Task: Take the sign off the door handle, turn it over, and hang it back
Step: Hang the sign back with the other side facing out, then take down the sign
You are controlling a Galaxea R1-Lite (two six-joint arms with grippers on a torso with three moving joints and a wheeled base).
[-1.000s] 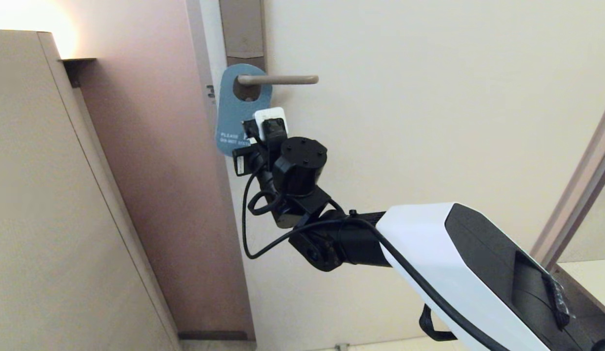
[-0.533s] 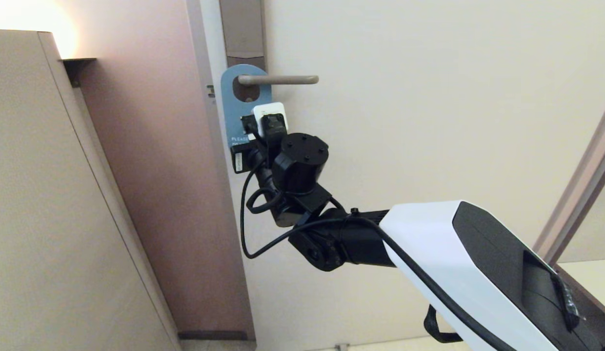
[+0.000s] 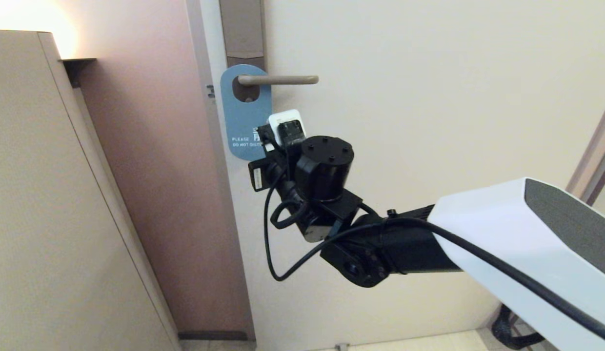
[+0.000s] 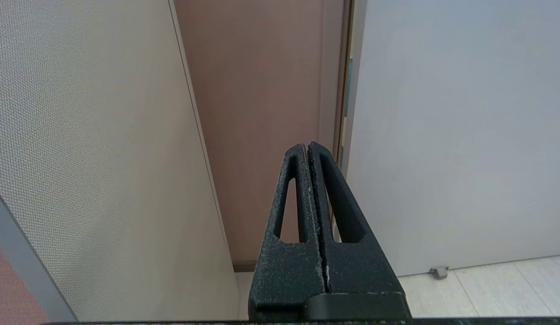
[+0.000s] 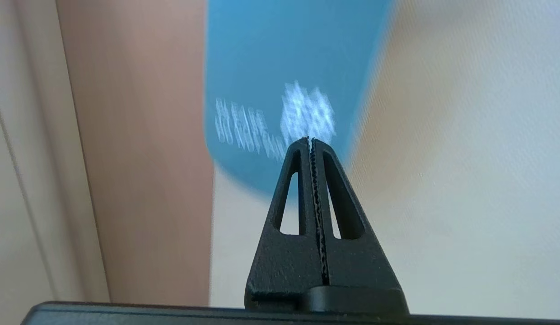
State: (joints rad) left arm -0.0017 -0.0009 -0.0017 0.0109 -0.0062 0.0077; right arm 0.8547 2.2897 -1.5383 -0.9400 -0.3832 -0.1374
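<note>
The sign [image 3: 245, 117] hangs by its oval hole on the door handle [image 3: 283, 79], blue face with white text outward, straight down against the door. My right gripper [image 3: 263, 137] sits at the sign's lower right edge. In the right wrist view its jaws [image 5: 310, 141] are shut with nothing between them, tips just before the sign's [image 5: 280, 67] white lettering. My left gripper [image 4: 307, 145] is shut and empty, low down, aimed at the door's edge; it is outside the head view.
The handle sits on a tall grey-brown backplate [image 3: 242, 29] on the pale door [image 3: 429, 97]. A brown door frame [image 3: 161, 170] and a beige panel [image 3: 39, 195] stand to the left. A small door stop [image 4: 439, 272] sits at floor level.
The sign has swung from tilted to hanging straight. My right arm has drawn back to the right and slightly down, its gripper now at the sign's lower right edge.
</note>
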